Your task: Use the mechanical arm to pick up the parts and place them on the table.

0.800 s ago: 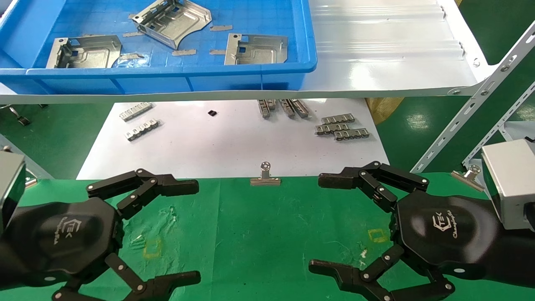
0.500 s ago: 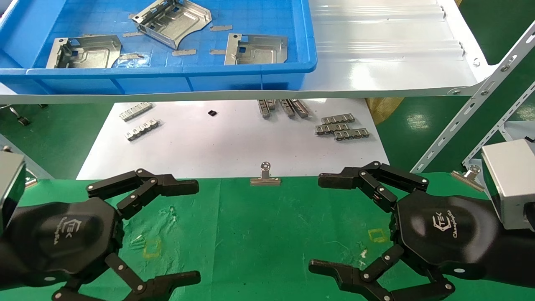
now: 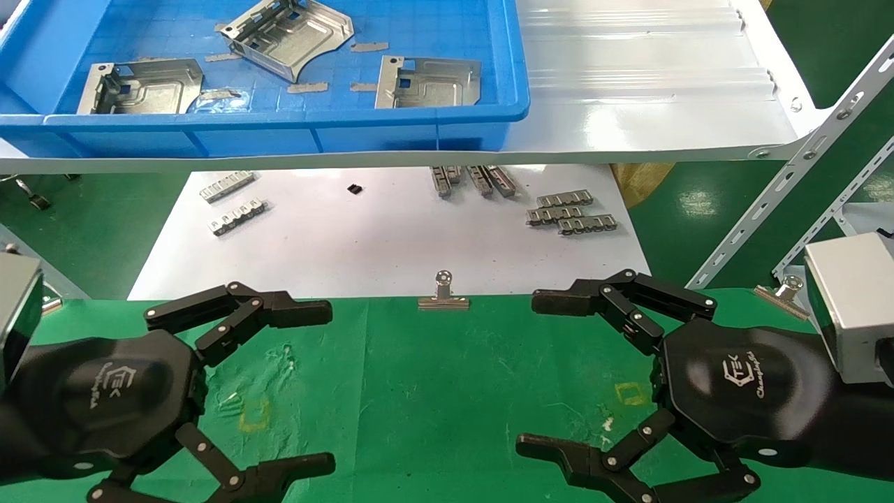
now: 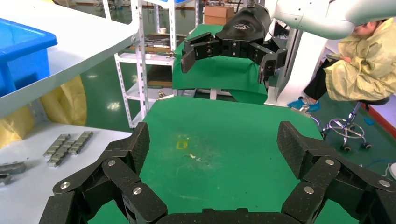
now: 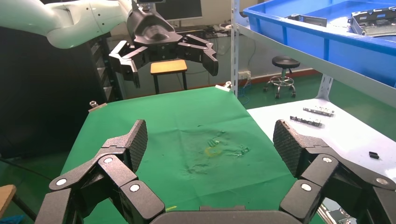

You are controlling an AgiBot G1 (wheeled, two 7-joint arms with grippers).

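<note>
— Green cloth covers the table (image 3: 433,391), and both grippers hang well above it. How do they stand?

— On the robot's left of the cloth's near half, the left gripper (image 3: 318,388) has its black fingers (image 3: 279,307) spread wide apart, nothing between them. On the right of the cloth the right gripper (image 3: 534,374) mirrors it, fingers splayed and empty, its palm showing the white TEK logo.

— And the parts?

— Three silver stamped plates lie in the blue bin (image 3: 279,119) on the white shelf (image 3: 642,91), beyond the cloth's far edge and raised above it. One part (image 3: 143,85) sits at the bin's left, a second (image 3: 286,35) farther back, tilted, and a third (image 3: 429,82) near the bin's right wall.

— Anything between bin and cloth?

— A white sheet (image 3: 377,244) carrying small toothed strips (image 3: 569,213), with a binder clip (image 3: 443,297) at the cloth's far edge.
</note>
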